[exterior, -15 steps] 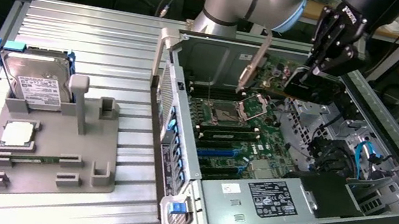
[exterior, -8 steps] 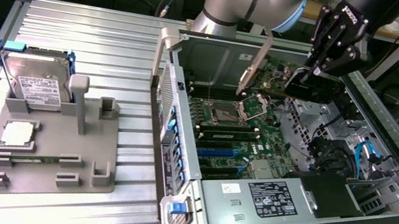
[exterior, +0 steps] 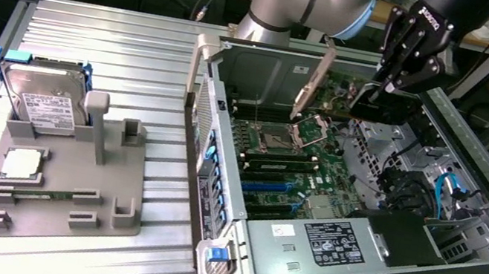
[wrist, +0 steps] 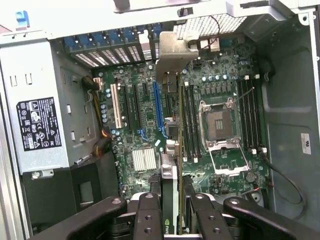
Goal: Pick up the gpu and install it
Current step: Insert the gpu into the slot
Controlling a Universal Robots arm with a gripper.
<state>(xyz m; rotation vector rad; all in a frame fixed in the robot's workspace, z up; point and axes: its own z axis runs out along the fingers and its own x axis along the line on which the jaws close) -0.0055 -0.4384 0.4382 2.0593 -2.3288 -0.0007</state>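
Pick is done, I'm in the install step. Fingers (wrist: 149, 215) are partly closed and clamped on the gpu (wrist: 170, 172). The card is edge-on above the motherboard (wrist: 135, 125), not seated. Its silver bracket (wrist: 175, 55) is toward the motherboard's rear-slot side. My read: the card edge needs lining up over the long blue slot (wrist: 159, 107), bracket square to the rear opening, then a straight, slow push.
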